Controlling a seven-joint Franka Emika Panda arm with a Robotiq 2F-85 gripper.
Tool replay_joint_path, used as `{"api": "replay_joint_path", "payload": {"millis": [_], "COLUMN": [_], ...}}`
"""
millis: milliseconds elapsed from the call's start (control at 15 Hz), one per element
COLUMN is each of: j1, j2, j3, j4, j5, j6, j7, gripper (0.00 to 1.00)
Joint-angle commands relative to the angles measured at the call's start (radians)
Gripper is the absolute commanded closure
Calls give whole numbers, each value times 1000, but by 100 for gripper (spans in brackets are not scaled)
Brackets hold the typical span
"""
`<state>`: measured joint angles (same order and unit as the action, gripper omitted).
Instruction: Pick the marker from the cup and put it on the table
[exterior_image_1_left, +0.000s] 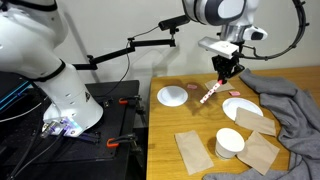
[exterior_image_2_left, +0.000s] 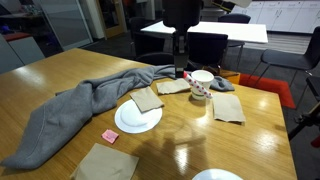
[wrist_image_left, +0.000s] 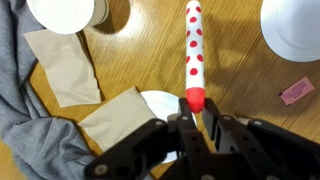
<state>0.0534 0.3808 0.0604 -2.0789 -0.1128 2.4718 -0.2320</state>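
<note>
My gripper (wrist_image_left: 193, 112) is shut on the red end of the marker (wrist_image_left: 194, 45), a white stick with red dots. In an exterior view the gripper (exterior_image_1_left: 228, 68) holds the marker (exterior_image_1_left: 210, 92) tilted, its free end pointing down toward the tan table (exterior_image_1_left: 200, 120). That end does not touch the wood. The white cup (exterior_image_1_left: 229, 142) stands apart, nearer the table's front edge. It also shows in the wrist view (wrist_image_left: 68, 12) and looks empty there. In an exterior view the gripper (exterior_image_2_left: 181, 62) hangs high above the table.
White plates (exterior_image_1_left: 173, 96) (exterior_image_1_left: 243, 110) lie either side of the marker. Tan napkins (exterior_image_1_left: 190, 150) (wrist_image_left: 62, 65) lie on the table, and one covers part of a plate (wrist_image_left: 160, 103). A grey cloth (exterior_image_1_left: 290, 105) covers one side. A pink packet (wrist_image_left: 297, 91) lies nearby.
</note>
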Motion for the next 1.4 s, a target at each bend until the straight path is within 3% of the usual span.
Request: {"api": "replay_joint_path", "payload": {"millis": [0,67,133,533,867,1333], "j1": [-6,-6,-6,-92,-80,-46], "j2": [-1,-1,-1,72,158,266], "j3": [5,5,4,156,179,167], "j4": [2,2,2,52,112,184], "j5": [-3,-3,-3,151,137,95], "j6": [-3,-3,-3,29,-21,-51], "j7": [2,2,2,-382,-460,-456], "gripper": [81,81,95,95,95,95]}}
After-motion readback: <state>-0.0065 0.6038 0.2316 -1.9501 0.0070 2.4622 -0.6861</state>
